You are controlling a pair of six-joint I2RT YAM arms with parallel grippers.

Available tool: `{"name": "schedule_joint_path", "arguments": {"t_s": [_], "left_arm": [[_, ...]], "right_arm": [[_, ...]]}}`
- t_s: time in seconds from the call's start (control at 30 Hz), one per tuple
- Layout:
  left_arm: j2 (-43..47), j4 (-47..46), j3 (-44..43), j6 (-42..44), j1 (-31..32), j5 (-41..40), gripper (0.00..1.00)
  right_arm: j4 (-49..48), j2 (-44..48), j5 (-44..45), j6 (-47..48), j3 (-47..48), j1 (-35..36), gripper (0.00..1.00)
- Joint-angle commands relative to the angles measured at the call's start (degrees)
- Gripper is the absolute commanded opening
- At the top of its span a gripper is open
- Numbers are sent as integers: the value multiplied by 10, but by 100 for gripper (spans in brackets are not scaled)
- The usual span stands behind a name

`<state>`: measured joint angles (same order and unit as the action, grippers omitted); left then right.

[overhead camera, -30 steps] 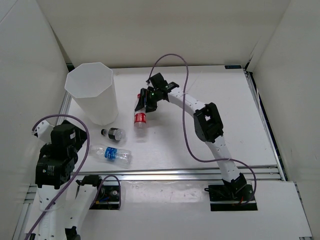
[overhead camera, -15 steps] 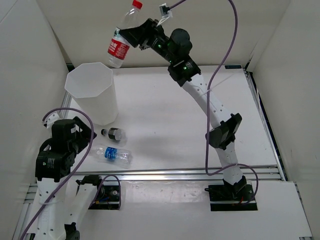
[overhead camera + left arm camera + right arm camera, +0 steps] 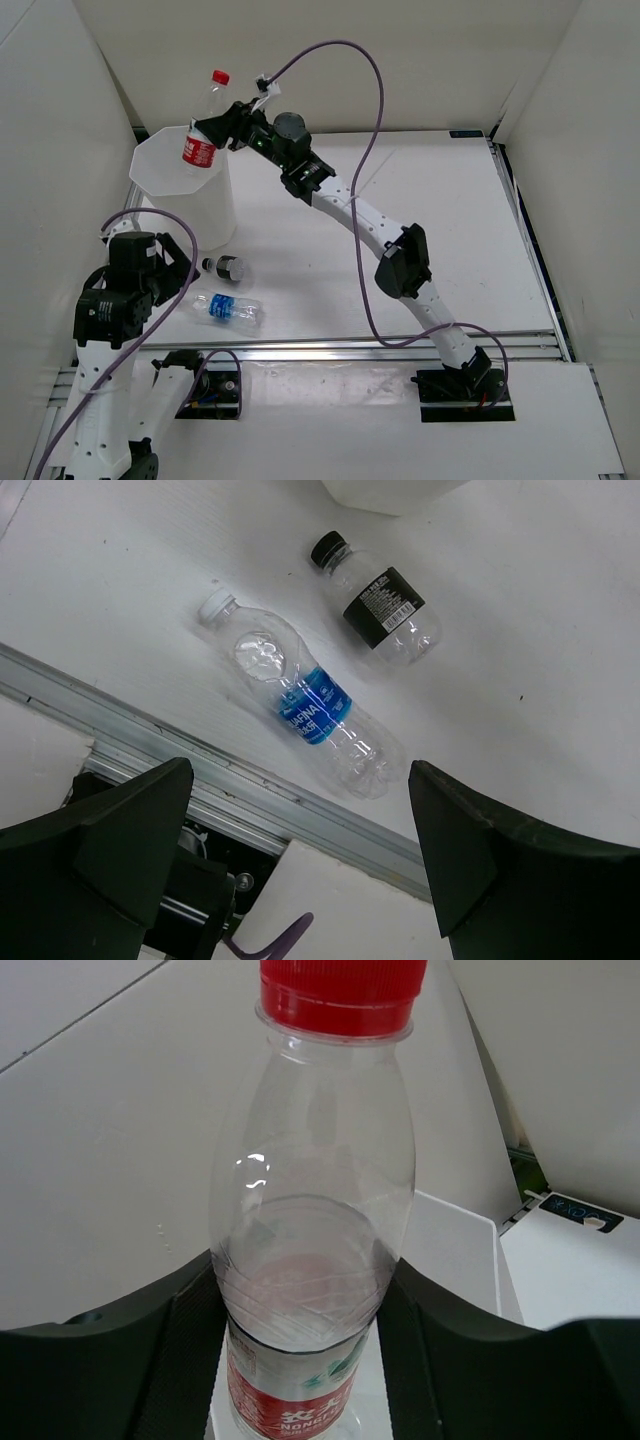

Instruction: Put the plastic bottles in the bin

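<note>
Nearest, the left jaws hang spread wide and empty over the desk (image 3: 520, 630), seemingly lined up for a later pick; beneath them the blue-labelled bottle (image 3: 312, 712) lies on its side, the black-capped bottle (image 3: 380, 605) just beyond it, close to the foot of the bin (image 3: 208, 215); farther off, the right jaws are clamped on the middle of the red-capped bottle (image 3: 201, 140), cap up and tilted, over the bin's rim (a drop position, I judge); nothing can be made out inside the bin.
</note>
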<state>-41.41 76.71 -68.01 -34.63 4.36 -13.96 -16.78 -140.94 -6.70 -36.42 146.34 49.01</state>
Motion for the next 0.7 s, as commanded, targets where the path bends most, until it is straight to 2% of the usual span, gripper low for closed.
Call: {"name": "schedule_joint_path", "arguments": {"t_s": [0.0,0.1,0.13,0.17,0.27,0.37,0.47,0.63,0.67], "left_arm": [[11,23,2,1,3,10,100],[12,23,8,-12,3,10,100],[12,23,8,-18,3,10,100],[6,23,8,-18,3,5,100],[0,7,8,-32,3,-6,100],[0,-25,8,-53,3,-13,100],[0,-71,27,-89,3,-13,100],[0,-128,117,-186,3,20,100],[0,-128,133,-238,3,25,100]], "right_arm": [[-84,30,20,43,16,-4,62],[-71,30,6,54,16,-4,75],[-62,30,-1,54,16,-4,94],[-53,30,-2,54,16,-4,100],[14,44,-2,54,9,-4,100],[104,89,20,72,-14,-4,100],[152,159,52,93,-56,-11,100],[258,244,113,94,-55,-46,100],[300,254,113,94,-55,-59,100]]}}
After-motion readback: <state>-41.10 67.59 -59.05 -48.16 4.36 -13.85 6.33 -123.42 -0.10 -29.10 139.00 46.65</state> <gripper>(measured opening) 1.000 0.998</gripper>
